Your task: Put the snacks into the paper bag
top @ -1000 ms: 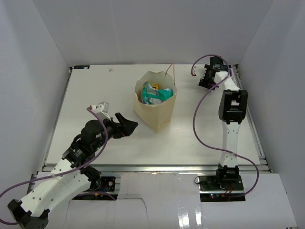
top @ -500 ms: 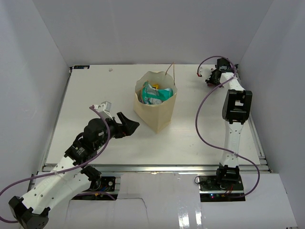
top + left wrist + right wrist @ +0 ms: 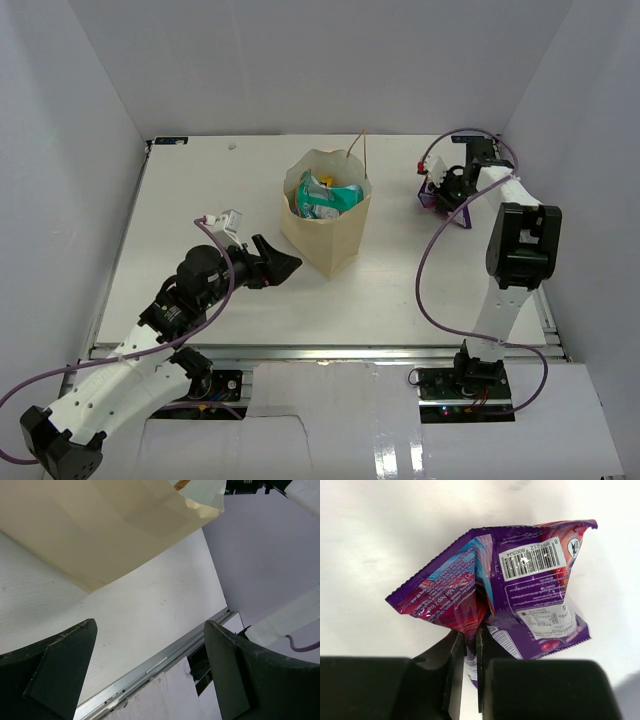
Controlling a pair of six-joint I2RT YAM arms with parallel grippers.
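Just left of the bag, above the white worktop (image 3: 200,180): left hand (image 3: 278,255) wide apart, empty.
Centre: boxy tan kraft paper bag (image 3: 325,243) upright, teal packets (image 3: 318,207) inside.
Far right corner: right hand (image 3: 470,635) just clamped on glossy purple snack packet (image 3: 520,595); likely bag-bound next.

the counter (image 3: 200,200) is flat, white and matte, with a metal rail (image 3: 350,350) running along its near edge, in front of the paper bag (image 3: 325,235). the bag stands upright on the counter, about mid-width and slightly toward the back, mouth open upward. behind the bag and to its left, near the far edge, sits a small grey mark (image 3: 232,146). right of the bag, a purple packet (image 3: 520,590) is pinched in the right pincer (image 3: 470,640); whether it touches the counter cannot be told.
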